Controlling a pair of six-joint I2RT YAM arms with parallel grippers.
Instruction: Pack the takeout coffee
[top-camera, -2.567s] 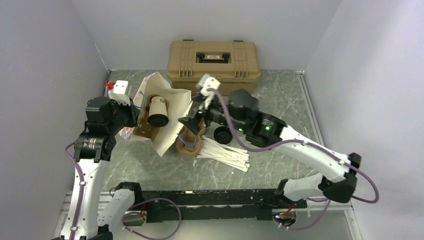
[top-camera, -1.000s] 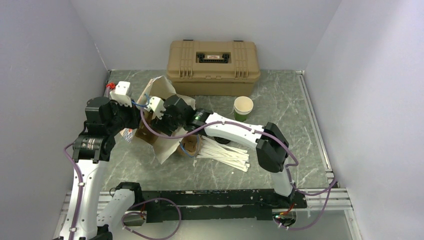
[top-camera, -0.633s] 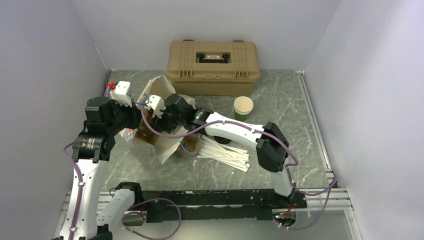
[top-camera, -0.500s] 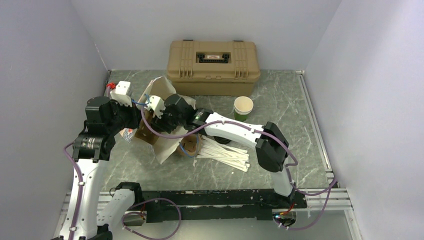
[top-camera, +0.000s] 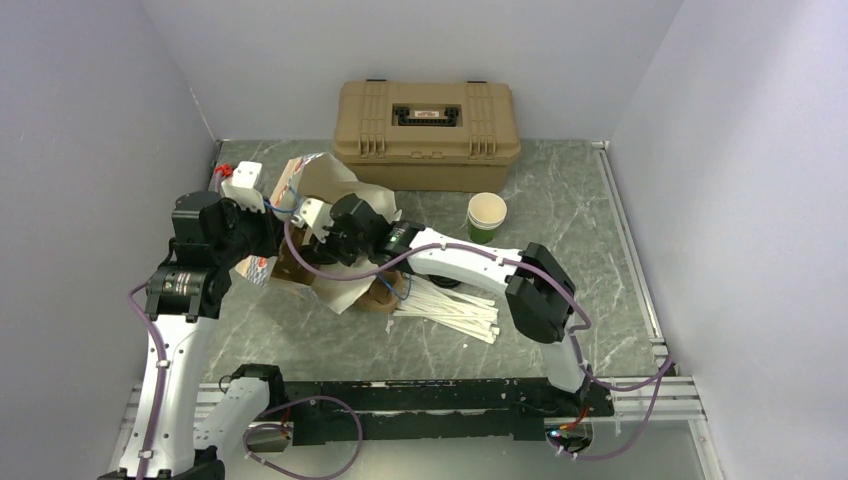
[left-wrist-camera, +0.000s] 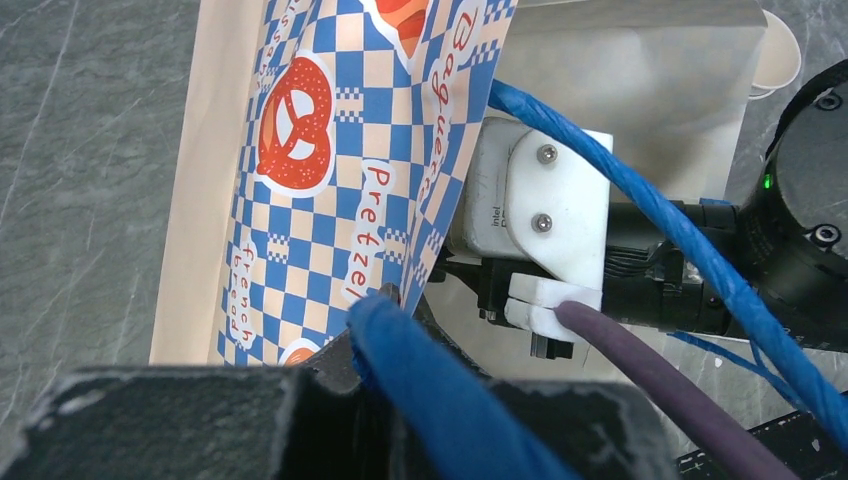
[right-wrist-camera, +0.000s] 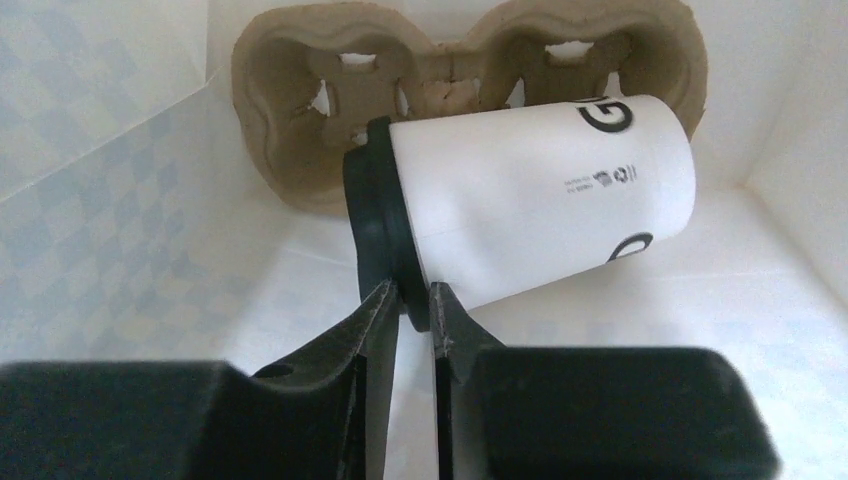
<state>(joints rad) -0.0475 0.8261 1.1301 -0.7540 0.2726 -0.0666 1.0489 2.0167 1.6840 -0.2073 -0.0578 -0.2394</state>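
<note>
The right end effector (right-wrist-camera: 410, 300) is reaching inside the paper bag (left-wrist-camera: 340, 150) and pinching the black lid (right-wrist-camera: 378, 220) of the coffee cup (right-wrist-camera: 540, 200), with its jaws nearly closed on the lid's rim. The cup is lying on its side in the middle of the right wrist view, in front of a pulp cup carrier (right-wrist-camera: 280, 110) at the top. The bag's printed edge is running down to the left end effector (left-wrist-camera: 390, 305). A blue cable (left-wrist-camera: 440, 400) is partly covering its jaws, which are closed. The bag is lying left of centre on the desk (top-camera: 560, 200).
</note>
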